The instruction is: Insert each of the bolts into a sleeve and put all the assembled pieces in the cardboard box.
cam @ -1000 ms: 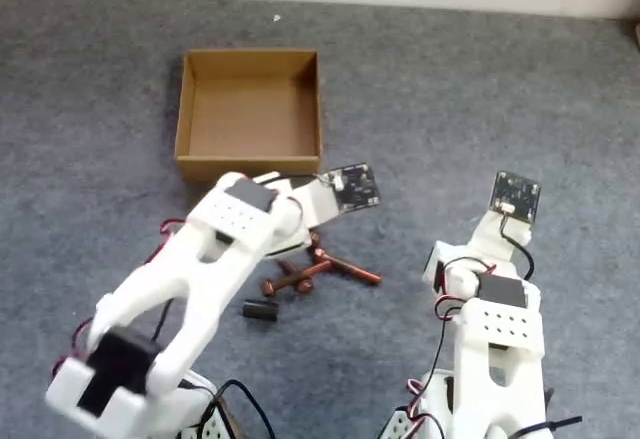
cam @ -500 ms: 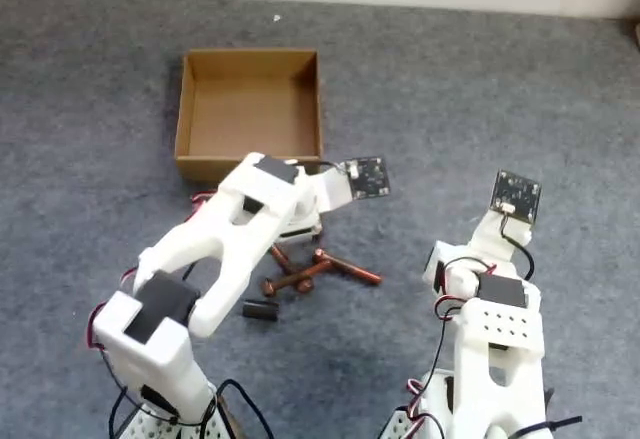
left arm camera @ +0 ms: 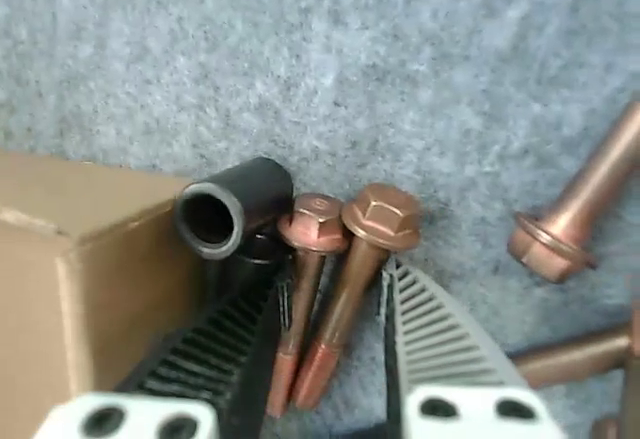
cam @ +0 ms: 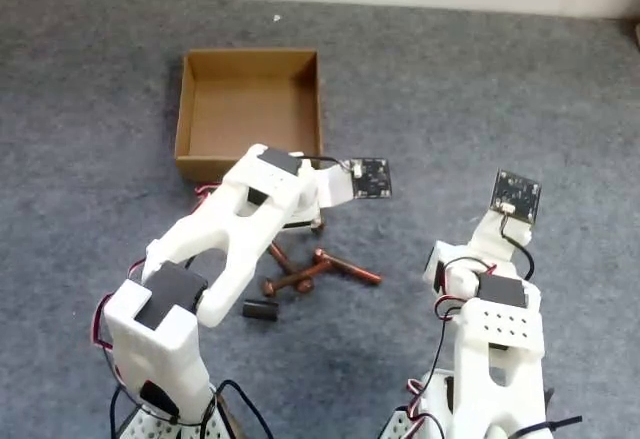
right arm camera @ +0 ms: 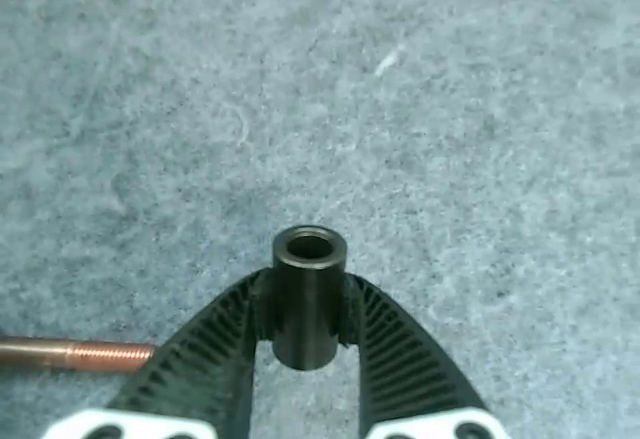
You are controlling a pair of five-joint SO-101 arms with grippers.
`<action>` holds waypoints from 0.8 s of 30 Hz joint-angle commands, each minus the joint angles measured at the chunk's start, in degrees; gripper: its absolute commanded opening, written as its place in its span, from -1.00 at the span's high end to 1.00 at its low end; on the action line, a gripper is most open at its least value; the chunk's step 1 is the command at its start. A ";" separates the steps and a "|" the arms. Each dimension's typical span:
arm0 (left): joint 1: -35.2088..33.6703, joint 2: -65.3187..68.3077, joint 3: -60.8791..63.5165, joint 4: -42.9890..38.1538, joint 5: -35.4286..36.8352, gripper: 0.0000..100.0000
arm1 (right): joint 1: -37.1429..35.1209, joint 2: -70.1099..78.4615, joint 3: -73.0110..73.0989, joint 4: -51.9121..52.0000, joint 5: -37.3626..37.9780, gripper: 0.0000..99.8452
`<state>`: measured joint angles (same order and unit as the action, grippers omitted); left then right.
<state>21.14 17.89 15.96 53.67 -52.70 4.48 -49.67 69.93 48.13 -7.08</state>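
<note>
Tabletop [cam: 500, 89] covered in grey carpet, seen from above, with two white robot arms side by side. An open cardboard box [cam: 182, 109] sits towards the far side. The left arm [cam: 225, 244] is extended towards the box, its wrist just beside the box's near right corner. A cluster of copper bolts [cam: 322, 267] lies on the carpet close to that wrist. A short black sleeve [cam: 260, 309] lies on its side just beside them, nearer the arms' bases. The right arm [cam: 495, 329] sits well apart from the cluster, over bare carpet.

From the left wrist camera, the left gripper [left arm camera: 333, 284] is low over the carpet. Its jaws stand a narrow way apart, with the shafts of two bolts [left arm camera: 345, 289] lying side by side between them. The hexagonal heads point away from the gripper. Whether the jaws press on the shafts is not clear. A second black sleeve [left arm camera: 232, 217] lies touching the head of one of these bolts, right against the cardboard box, its bore facing the camera. Another bolt [left arm camera: 570, 214] lies apart on the carpet.

From the right wrist camera, the right gripper [right arm camera: 307, 291] clamps a third black sleeve [right arm camera: 310, 259] between its jaws. The sleeve's open bore points away from the gripper. A threaded bolt tip [right arm camera: 75, 354] lies on the carpet nearby.
</note>
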 commanded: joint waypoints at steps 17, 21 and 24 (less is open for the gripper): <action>3.12 -8.22 0.66 12.57 -0.09 0.73 | 0.48 -1.45 -0.57 -1.54 -0.09 0.99; 3.47 -7.08 0.48 12.57 -0.09 0.73 | 0.48 -1.45 -0.57 -1.54 -0.09 0.99; 3.47 -4.09 0.04 11.96 -0.09 0.73 | 0.48 -1.45 -0.57 -1.54 -0.09 0.99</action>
<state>23.69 12.70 16.84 65.54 -52.53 4.48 -49.67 69.93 48.13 -7.08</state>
